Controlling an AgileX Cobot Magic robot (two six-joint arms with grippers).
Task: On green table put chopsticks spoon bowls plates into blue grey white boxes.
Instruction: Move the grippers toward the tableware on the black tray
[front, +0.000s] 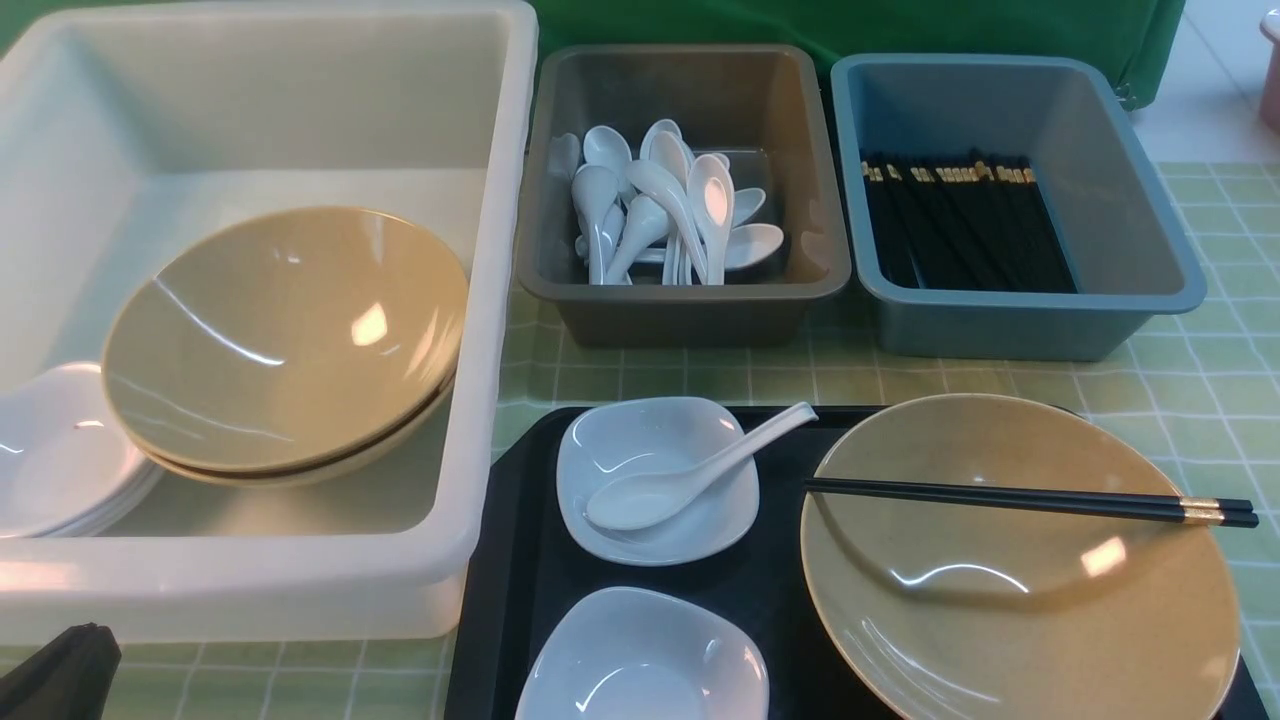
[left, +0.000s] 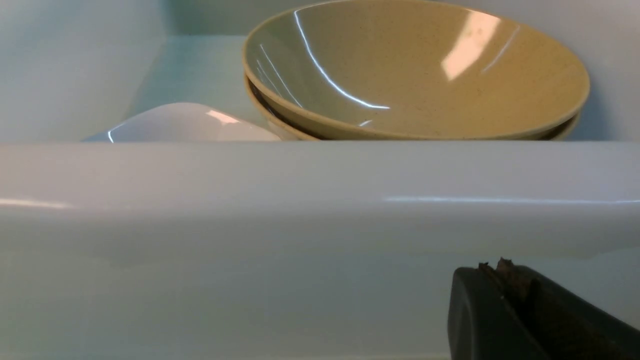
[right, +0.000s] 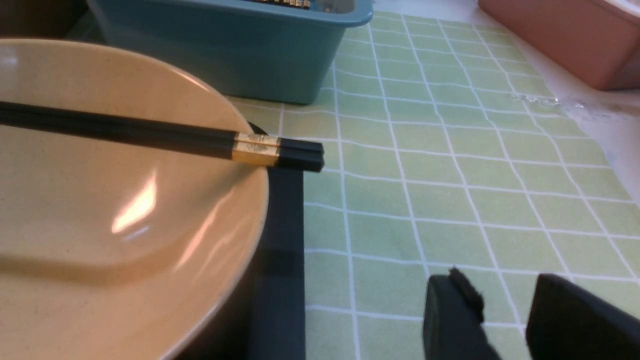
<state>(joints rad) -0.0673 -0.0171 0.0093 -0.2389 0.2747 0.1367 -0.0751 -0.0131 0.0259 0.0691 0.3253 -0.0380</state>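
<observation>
On my green checked bench (front: 1180, 400), a black tray (front: 510, 600) carries chopsticks (front: 1000, 495) across a tan bowl (front: 1000, 620) and a spoon (front: 680, 480) in a white plate (front: 640, 440). My left claw (left: 505, 272) is pressed together by the white box (left: 320, 200); my right claw (right: 505, 295) is spread, empty.

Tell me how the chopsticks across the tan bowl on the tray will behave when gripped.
Probably stiff: the chopsticks bridge the bowl without sagging. Likely slippery, given their smooth finish. Being two loose sticks resting only on the rim, they may slide or separate.

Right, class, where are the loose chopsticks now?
In the front view, the chopsticks lie across the tan bowl on the black tray, right side, gold-banded ends overhanging the rim.
</observation>
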